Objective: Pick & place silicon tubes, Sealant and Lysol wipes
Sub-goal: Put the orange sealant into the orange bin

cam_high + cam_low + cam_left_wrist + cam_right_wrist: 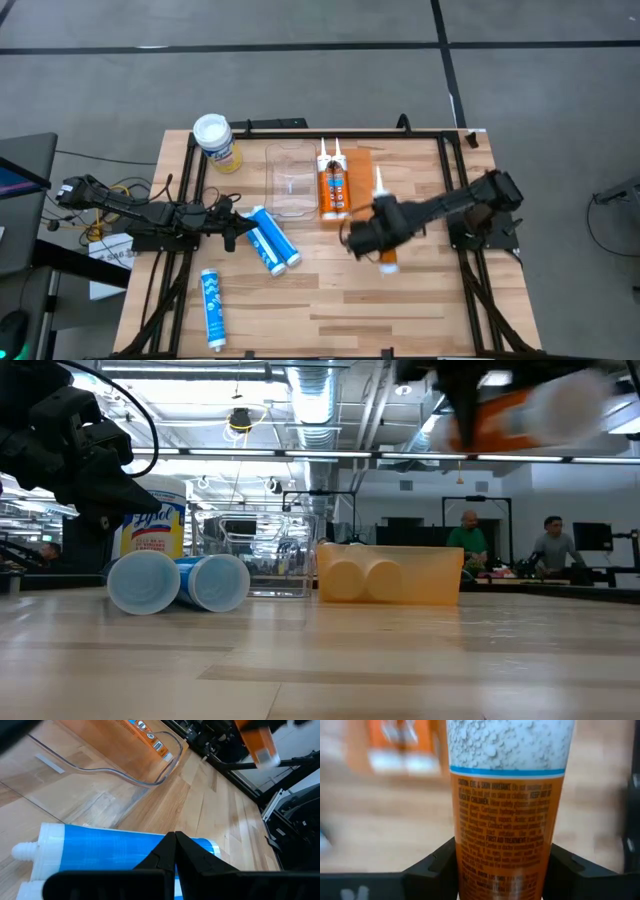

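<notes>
My right gripper holds an orange sealant tube lifted over the table's middle; the tube also shows in the low view. My left gripper is shut, just left of two blue silicone tubes that lie side by side on the table. In the left wrist view its fingertips stand over one blue tube; I cannot tell whether they touch. A third blue tube lies near the front left. The Lysol wipes stand upright at the far left. My right gripper pinches the sealant tube's orange body between its two fingers, which lie across the tube. The white nozzle points toward the far edge, and the tube's flat end sticks out on the near side. The tube is lifted clear of the table.
Two more orange sealant tubes lie in an orange tray at the far middle. A clear plastic tray lies to its left. People show in the room beyond the table.
</notes>
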